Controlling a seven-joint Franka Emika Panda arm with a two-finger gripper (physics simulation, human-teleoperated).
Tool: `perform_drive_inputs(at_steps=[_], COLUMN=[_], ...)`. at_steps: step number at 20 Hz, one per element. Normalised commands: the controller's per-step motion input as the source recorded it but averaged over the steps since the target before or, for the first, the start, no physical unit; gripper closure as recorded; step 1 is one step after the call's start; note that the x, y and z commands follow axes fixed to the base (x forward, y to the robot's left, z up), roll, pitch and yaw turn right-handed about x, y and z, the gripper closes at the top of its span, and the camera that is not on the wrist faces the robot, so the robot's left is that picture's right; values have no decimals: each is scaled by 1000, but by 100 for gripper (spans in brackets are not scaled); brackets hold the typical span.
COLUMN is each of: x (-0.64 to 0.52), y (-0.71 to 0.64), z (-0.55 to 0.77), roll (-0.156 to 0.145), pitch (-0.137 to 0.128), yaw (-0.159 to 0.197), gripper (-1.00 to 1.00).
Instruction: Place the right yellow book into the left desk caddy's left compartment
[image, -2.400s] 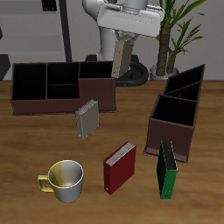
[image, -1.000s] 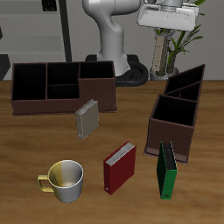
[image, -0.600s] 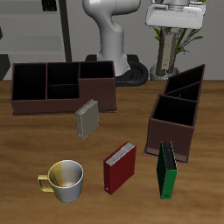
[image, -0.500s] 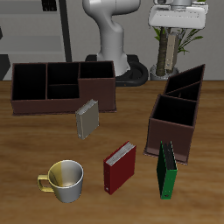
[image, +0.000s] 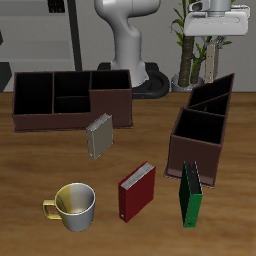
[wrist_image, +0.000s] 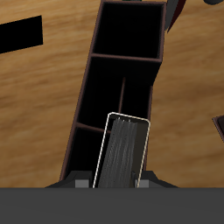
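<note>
Wrist view: tool (wrist_image: 119, 182) apparently grips the right yellow book (wrist_image: 122, 150).

Dark brown caddy (image: 200, 125), red book (image: 136, 191) and green book (image: 190, 195) on a wood-grain worktop (image: 40, 160). Mug (image: 73, 205) is a yellowish cream. Ribbed grey page edges on the held book (wrist_image: 122, 150).

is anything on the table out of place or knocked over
Nothing is spilled or damaged. The olive-grey book stands upright in front of the wide caddy, and the green book stands on edge beside the left desk caddy.

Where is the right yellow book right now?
The right yellow book is clamped in the gripper, held high above the left desk caddy, over its back sections.
</note>
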Motion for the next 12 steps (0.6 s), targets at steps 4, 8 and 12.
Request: perform_drive_inputs(at_steps=[4, 8, 12], x=[-157, 81, 58], y=[453, 196, 13], z=[-160, -132, -123], roll=[82, 43, 2], pitch=[-58, 27, 13], yaw=[2, -13, -15], gripper=[100, 100, 100])
